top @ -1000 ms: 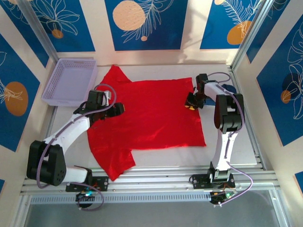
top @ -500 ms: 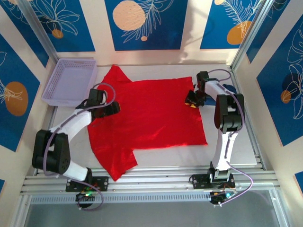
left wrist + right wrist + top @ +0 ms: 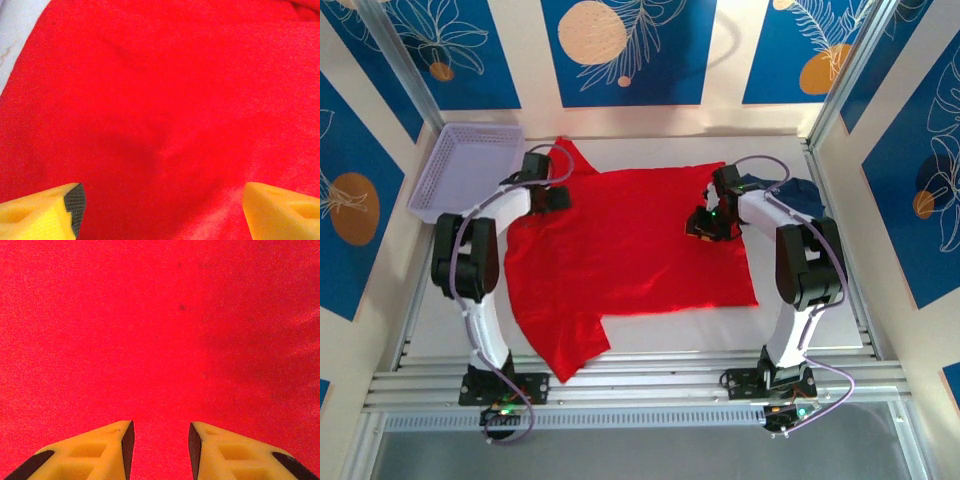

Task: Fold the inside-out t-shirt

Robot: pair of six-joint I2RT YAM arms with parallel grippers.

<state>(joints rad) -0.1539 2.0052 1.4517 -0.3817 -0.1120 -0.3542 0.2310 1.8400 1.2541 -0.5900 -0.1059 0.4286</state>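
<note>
The red t-shirt (image 3: 630,255) lies spread flat across the middle of the surface (image 3: 680,330), one sleeve pointing toward the near edge. The top view places the left tool (image 3: 552,198) at the shirt's far-left shoulder and the right tool (image 3: 702,224) near its right edge. The wrist views show the jaws over red cloth: the left tool's fingers (image 3: 40,215) stand wide apart and the right tool's fingers (image 3: 225,455) narrowly parted, both empty.

no legible text, labels, brands, numbers or signs; nothing to read
</note>
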